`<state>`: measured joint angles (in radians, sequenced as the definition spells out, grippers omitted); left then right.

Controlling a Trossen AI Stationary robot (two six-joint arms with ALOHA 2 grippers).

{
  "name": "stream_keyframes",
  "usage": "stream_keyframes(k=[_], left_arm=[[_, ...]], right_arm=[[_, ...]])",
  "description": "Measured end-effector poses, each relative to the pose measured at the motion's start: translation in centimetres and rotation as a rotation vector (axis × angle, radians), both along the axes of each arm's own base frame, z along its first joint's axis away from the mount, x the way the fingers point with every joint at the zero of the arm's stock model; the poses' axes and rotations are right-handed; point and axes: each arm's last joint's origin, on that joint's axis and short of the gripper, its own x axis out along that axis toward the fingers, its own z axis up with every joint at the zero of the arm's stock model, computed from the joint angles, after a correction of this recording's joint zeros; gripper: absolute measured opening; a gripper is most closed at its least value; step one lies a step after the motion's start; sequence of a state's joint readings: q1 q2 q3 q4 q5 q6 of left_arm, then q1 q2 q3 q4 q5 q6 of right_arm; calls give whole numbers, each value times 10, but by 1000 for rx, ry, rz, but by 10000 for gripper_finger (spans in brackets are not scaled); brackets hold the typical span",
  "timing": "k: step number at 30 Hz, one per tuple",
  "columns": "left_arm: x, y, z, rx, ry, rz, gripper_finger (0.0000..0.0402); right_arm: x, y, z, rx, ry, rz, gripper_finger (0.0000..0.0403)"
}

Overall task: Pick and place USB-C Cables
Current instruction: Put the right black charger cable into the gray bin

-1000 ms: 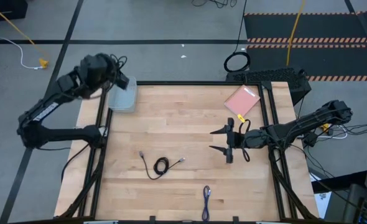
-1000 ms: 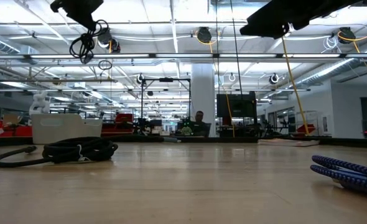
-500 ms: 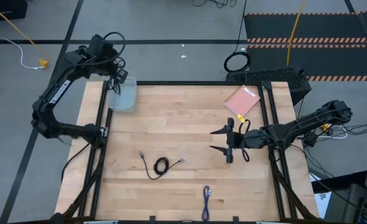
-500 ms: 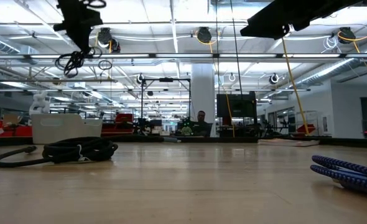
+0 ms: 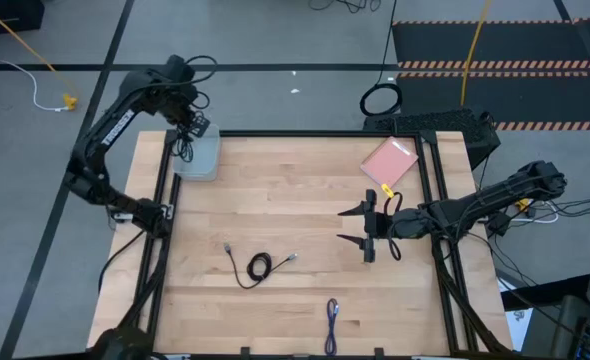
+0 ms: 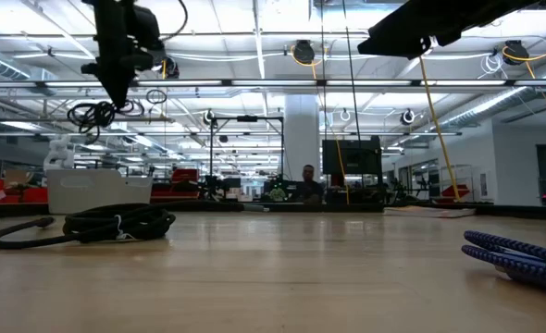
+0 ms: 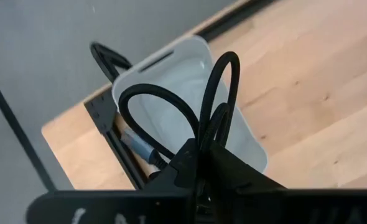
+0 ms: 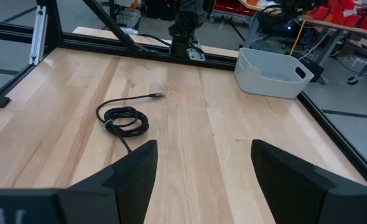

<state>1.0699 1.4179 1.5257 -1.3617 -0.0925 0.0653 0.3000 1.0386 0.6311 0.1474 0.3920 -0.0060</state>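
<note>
My left gripper [image 5: 188, 127] is over the white bin [image 5: 201, 158] at the table's far left corner, shut on a black USB-C cable [image 6: 97, 113]. In the left wrist view the cable's loops [image 7: 216, 93] hang over the bin [image 7: 171, 74]. A second black cable [image 5: 259, 266] lies coiled on the wood in the near middle, also seen in the right wrist view [image 8: 124, 119]. The blue-purple cable [image 5: 332, 318] lies by the near edge. My right gripper [image 5: 356, 226] hovers open right of centre, touching nothing. My left gripper pinches the black cable's gathered strands [image 7: 203, 134] between its two fingers [image 7: 236, 169], which come from above and point down. The cable is lifted clear, and its loops [image 6: 95, 115] hang slack below the fingers, above the bin.
A pink flat square [image 5: 389, 160] lies at the far right of the table. Black frame rails [image 5: 165, 215] run along the table's left and right sides. Bare wood [image 5: 275, 190] spans the middle. A person sits in the room behind [image 6: 307, 183].
My left gripper has come down over the white bin while its arm swung in toward the table. The hanging black cable has sunk with it and now dangles lower, just above the bin. The right arm has kept still.
</note>
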Motion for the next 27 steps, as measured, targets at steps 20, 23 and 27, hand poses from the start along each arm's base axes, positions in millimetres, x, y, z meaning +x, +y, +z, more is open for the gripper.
stream_keyframes(k=[20, 23, 27], left_arm=[[12, 23, -29, -76, 113, 131, 21], [16, 26, -39, -54, 126, 134, 10], [19, 30, -52, -25, 117, 130, 11]], right_arm=[[0, 0, -1, 22, 11, -7, 254], [-1, 0, -2, 21, 15, -7, 254], [-1, 0, -2, 25, 14, -8, 254]])
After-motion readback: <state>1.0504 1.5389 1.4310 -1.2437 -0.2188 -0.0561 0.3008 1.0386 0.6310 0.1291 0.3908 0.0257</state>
